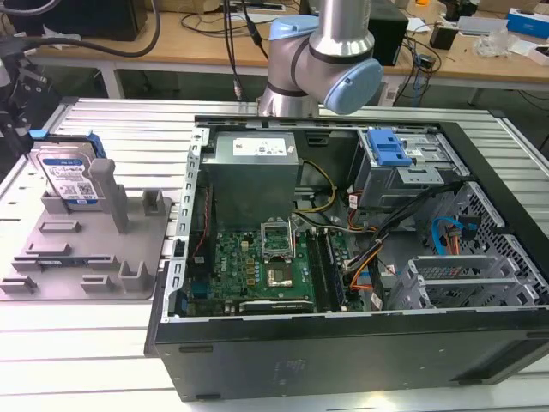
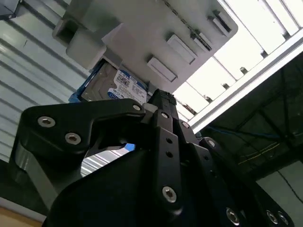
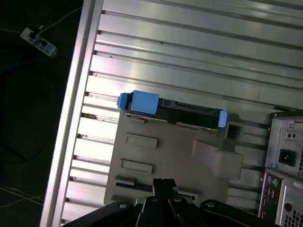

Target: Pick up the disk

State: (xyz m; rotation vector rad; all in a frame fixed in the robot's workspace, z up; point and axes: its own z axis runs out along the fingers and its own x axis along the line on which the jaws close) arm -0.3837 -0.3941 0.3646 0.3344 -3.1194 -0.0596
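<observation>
The disk (image 1: 69, 178) faces the exterior view, edge-on in the first wrist view.

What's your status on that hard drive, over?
Status: gripper over holder tray, clear of disk. Disk upright in tray, not picked up. Tall tray post close beside it.

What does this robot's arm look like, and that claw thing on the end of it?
The arm is a thick silver-grey tube with rounded joints capped in light blue. The gripper is matte black and angular, made of flat plates that narrow toward the tip. Both wrist views show shiny silver screw heads dotted over it.
</observation>
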